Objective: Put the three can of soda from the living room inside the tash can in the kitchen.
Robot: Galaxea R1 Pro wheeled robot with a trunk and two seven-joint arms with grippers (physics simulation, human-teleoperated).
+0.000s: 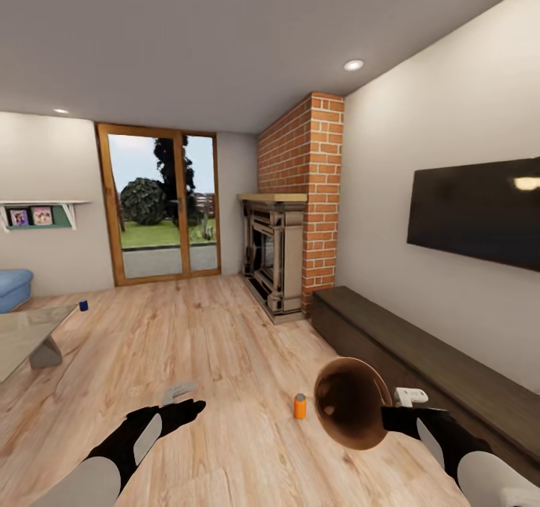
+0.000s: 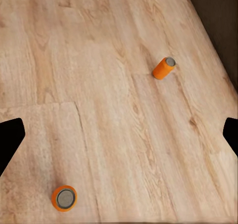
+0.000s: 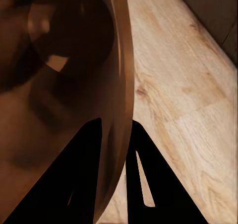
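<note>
One orange can of soda [image 1: 300, 406] stands on the wood floor between my arms. In the left wrist view two orange cans show, one [image 2: 164, 67] farther off and one [image 2: 64, 198] close below the hand. A dark blue can [image 1: 83, 305] stands far left by the glass coffee table's corner. My left gripper [image 1: 180, 404] [image 2: 119, 137] hangs open above the floor, holding nothing. My right gripper [image 1: 396, 417] [image 3: 117, 127] is shut on the rim of the copper-brown tash can [image 1: 351, 402] [image 3: 59, 85], which is lifted and tipped with its mouth toward me.
A glass coffee table [image 1: 30, 334] and a blue sofa [image 1: 13, 288] are at the left. A dark low bench [image 1: 420, 364] runs along the right wall under a black TV [image 1: 480, 211]. A brick fireplace [image 1: 289, 237] and a glass door [image 1: 161, 207] stand ahead.
</note>
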